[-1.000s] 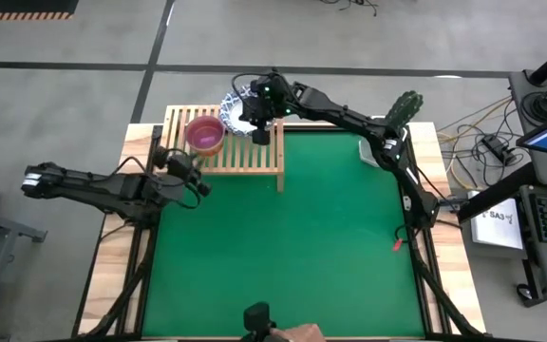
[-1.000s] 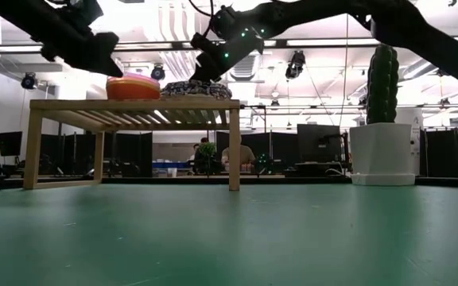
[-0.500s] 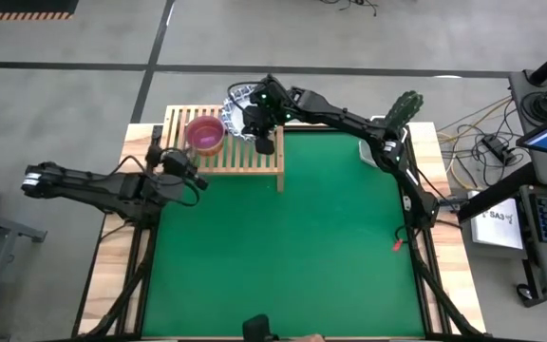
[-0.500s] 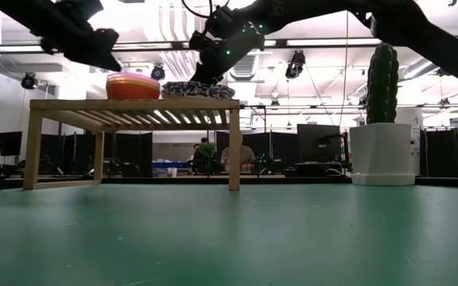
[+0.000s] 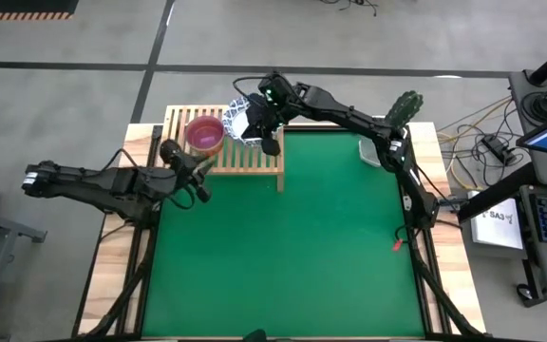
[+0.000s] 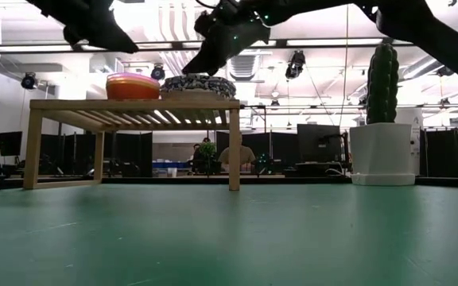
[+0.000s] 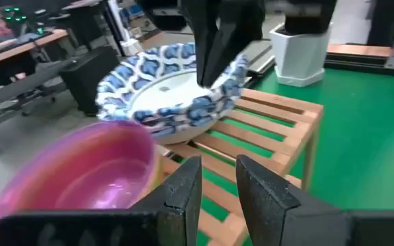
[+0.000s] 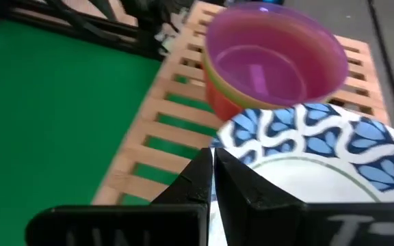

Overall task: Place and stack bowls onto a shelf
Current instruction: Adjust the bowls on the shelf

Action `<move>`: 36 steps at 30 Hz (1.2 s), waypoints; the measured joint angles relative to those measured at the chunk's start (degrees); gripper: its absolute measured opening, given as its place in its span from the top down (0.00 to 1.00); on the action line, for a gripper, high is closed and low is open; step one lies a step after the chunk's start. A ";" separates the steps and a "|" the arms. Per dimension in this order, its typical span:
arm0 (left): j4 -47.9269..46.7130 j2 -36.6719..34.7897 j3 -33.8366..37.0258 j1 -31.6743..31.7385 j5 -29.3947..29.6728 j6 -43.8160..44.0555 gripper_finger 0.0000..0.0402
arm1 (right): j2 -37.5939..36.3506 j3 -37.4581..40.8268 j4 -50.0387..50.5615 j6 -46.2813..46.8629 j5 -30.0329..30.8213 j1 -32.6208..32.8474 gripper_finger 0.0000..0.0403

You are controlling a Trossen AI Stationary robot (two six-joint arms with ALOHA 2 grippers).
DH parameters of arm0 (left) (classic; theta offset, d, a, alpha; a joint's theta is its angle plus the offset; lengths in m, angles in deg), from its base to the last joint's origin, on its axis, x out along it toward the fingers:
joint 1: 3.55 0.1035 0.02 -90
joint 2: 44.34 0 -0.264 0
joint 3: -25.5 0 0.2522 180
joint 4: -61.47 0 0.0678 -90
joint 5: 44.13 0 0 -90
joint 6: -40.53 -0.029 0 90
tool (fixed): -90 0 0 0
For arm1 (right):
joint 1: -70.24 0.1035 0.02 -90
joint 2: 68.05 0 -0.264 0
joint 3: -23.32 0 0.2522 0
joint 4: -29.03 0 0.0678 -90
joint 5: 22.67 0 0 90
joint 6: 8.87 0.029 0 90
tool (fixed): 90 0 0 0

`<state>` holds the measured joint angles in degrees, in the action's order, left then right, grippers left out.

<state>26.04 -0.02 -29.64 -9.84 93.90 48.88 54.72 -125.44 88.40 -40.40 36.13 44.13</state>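
The low wooden shelf (image 5: 254,161) stands at the table's far left. On its left half sits a stack of plastic bowls (image 5: 205,134) with the purple one (image 8: 272,61) on top. Right of it is a white bowl with a blue-patterned rim (image 5: 238,114), over which my right gripper (image 5: 254,124) is shut and empty. My left gripper (image 7: 219,179) hovers open and empty above the shelf's near left edge, beside the purple bowl (image 7: 81,178), and shows high up in the low view (image 6: 122,40). My right gripper's closed fingertips are together over the white bowl's inside, with no rim between them. The fingers (image 7: 211,58) slant down from the table's right. The bowl (image 6: 199,83) sits flat on the slats.
A white angular pot with a cactus (image 5: 397,123) stands at the far right edge (image 6: 382,151). A small red thing (image 5: 399,244) lies by the right edge. The green mat (image 5: 283,256) in front of the shelf is open room.
My right gripper has risen a little and turned without holding the rim; the white bowl rests on the slats. My left gripper has gone up beside the plastic bowls and tipped, still open.
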 joint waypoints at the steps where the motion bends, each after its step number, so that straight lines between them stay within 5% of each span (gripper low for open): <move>1: 0.46 0.32 0.38 -0.03 -0.41 0.13 0.81 | -0.40 0.00 0.62 0.00 -1.24 -0.02 0.98; 8: 2.60 5.48 2.07 0.02 -0.47 4.64 0.81 | -7.09 0.00 7.85 -0.11 -3.55 0.36 0.98; 16: 2.12 12.33 2.12 0.62 14.83 5.86 0.81 | -15.06 0.84 18.99 -2.62 -3.94 1.36 0.98; 21: 1.25 13.61 2.12 3.26 16.42 6.15 0.81 | -17.08 1.12 21.94 -2.11 -3.73 0.95 0.98; 29: -6.72 12.31 1.95 7.52 17.18 10.12 0.81 | -16.68 3.29 21.18 -1.05 -3.13 -2.79 0.98; 36: -15.35 9.47 0.26 7.62 16.95 18.26 0.81 | -15.21 11.46 8.08 3.05 7.51 -10.96 0.98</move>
<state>10.68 9.44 -29.38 -2.22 110.85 67.14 39.51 -113.98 96.48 -37.35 43.64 33.18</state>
